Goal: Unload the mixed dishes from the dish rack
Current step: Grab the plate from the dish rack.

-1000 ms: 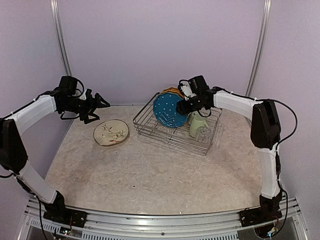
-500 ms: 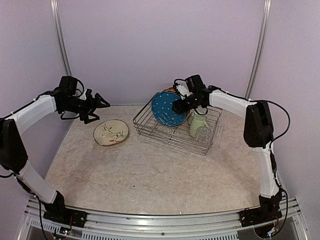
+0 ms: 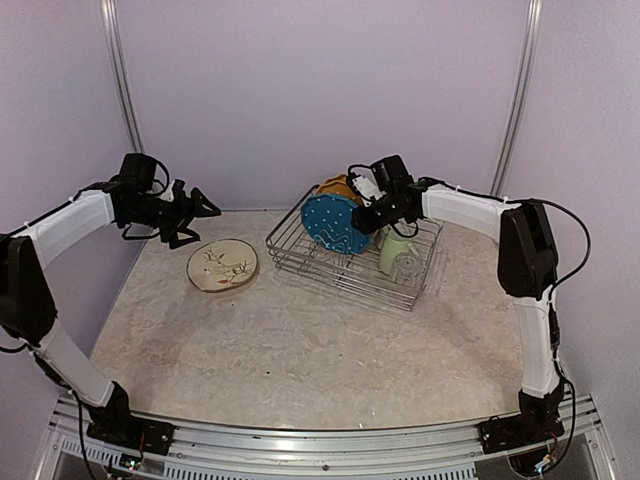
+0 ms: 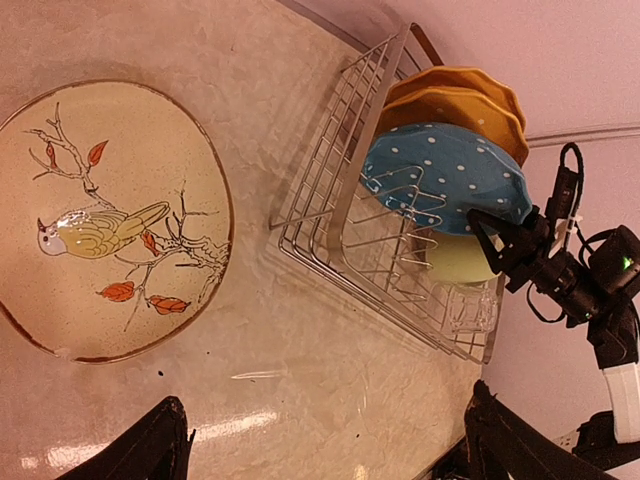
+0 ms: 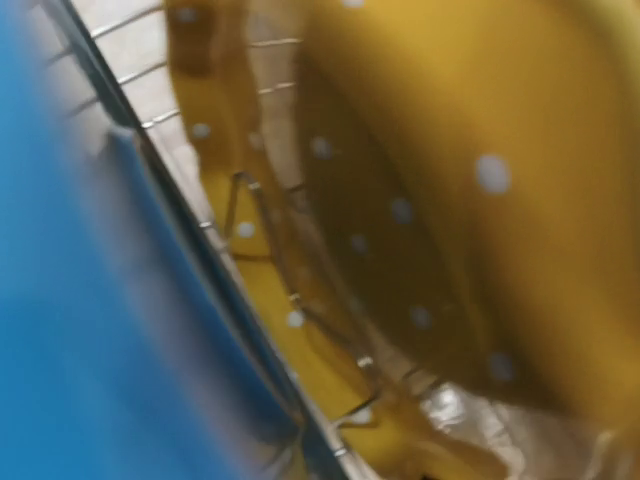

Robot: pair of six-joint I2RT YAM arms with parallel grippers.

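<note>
The dish rack (image 3: pixel 300 255) stands at the back right, also seen in the left wrist view (image 4: pixel 330 190). In it the blue dotted plate (image 3: pixel 330 222) stands upright in front of two orange plates (image 3: pixel 338 186), beside a pale green mug (image 3: pixel 397 250) and a clear glass (image 3: pixel 408 269). My right gripper (image 3: pixel 366 214) is at the blue plate's right rim (image 4: pixel 450 170), one finger (image 4: pixel 488 226) over its face; its grip is unclear. The right wrist view is a blur of blue plate (image 5: pixel 60 320) and orange plate (image 5: pixel 480 200). My left gripper (image 3: pixel 200 210) hangs open above the cream plate (image 3: pixel 222 265).
The cream plate (image 4: pixel 100 220) lies flat on the table, left of the rack. Bare marbled tabletop (image 3: pixel 320 350) runs from the rack to the near edge. Purple walls close in at the back and both sides.
My right gripper has pushed in onto the blue plate's rim and its jaws have narrowed. The blue plate has tipped slightly leftward. The left arm has not moved.
</note>
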